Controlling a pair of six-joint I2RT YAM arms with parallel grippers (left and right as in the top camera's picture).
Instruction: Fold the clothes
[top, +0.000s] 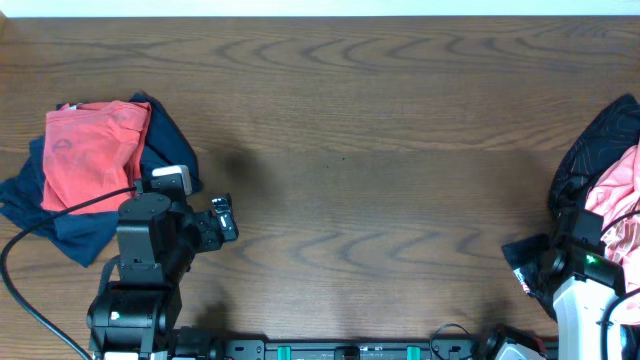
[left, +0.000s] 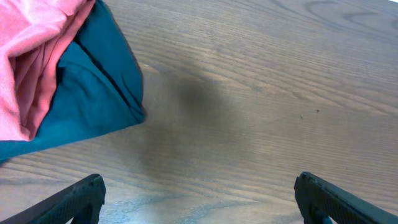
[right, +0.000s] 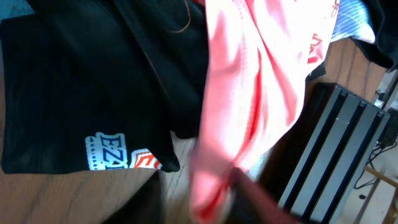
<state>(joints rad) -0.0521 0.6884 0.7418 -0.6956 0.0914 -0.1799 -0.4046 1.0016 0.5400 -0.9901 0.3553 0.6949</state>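
The light salmon-pink T-shirt (top: 618, 200) lies crumpled at the right table edge, partly on top of a black patterned garment (top: 600, 140). In the right wrist view a fold of the pink shirt (right: 249, 81) hangs down between my right gripper's (right: 199, 193) blurred fingers, which are still closing on it. The black garment (right: 93, 74) with a printed logo lies to its left. In the overhead view my right gripper (top: 545, 262) is at the pile's near edge. My left gripper (top: 225, 222) is open and empty above bare wood (left: 199, 186).
A folded red-orange shirt (top: 90, 150) lies on a navy garment (top: 165, 140) at the left, just beyond my left arm; both show in the left wrist view (left: 31, 56) (left: 93, 87). A dark ribbed metal frame (right: 336, 149) stands right of the pile.
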